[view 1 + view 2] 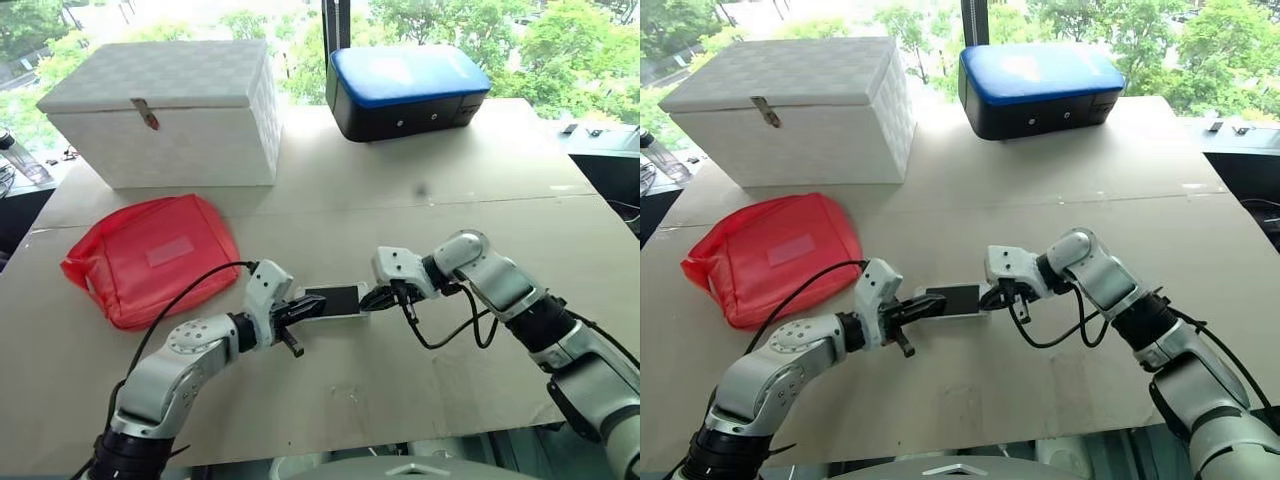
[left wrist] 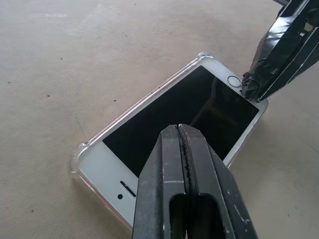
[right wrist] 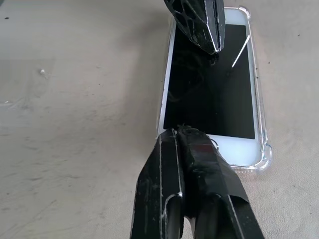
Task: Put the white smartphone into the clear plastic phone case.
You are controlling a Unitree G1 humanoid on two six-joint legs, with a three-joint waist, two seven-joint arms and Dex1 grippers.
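The worktop (image 1: pixel 450 200) carries a white box (image 1: pixel 170 115) at its far left corner, a red pouch (image 1: pixel 150 255) near its left edge, and the phone (image 2: pixel 184 117) inside the case (image 2: pixel 79 152) toward its near edge. The left end effector (image 1: pixel 300 310) and right end effector (image 1: pixel 375 296), both closed and empty, press on the phone's ends.

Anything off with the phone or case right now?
Nothing damaged or spilled. The white smartphone lies screen-up inside the clear plastic phone case on the table; both shut grippers, left gripper and right gripper, sit at opposite ends.
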